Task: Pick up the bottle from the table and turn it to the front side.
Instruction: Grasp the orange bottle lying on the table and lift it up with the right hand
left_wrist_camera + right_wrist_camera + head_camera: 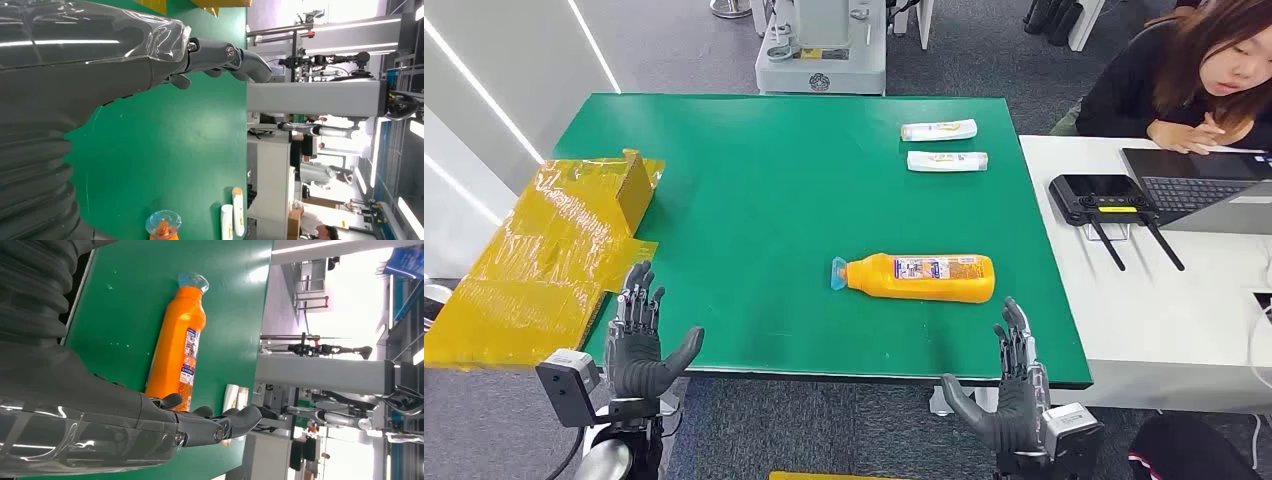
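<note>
Right, from the head view I am looking down at the orange bottle (pixel 919 277) lying on its side on the green table (pixel 754 200), its long axis running across my view, clear cap pointing toward the left arm's side and base toward the right. My right hand (pixel 1014 385) is hovering at the near table edge, just short of the bottle's base end, fingers apart and holding nothing; my left hand (pixel 642 340) is waiting at the near-left corner, equally spread and empty, and well apart from the cap. So I am judging the right hand the nearer one, with the bottle lying ahead of it and slightly inward. Two small white tubes (pixel 942 145) are sitting far back on the table, out of the way. In the left wrist view I am seeing the left hand's fingers (pixel 227 55) stretched over bare green, with the bottle's cap (pixel 163 222) some way off. In the right wrist view the bottle is stretching lengthwise away from the hand, its base near the fingers (pixel 220 422), not touching as far as I can tell.
</note>
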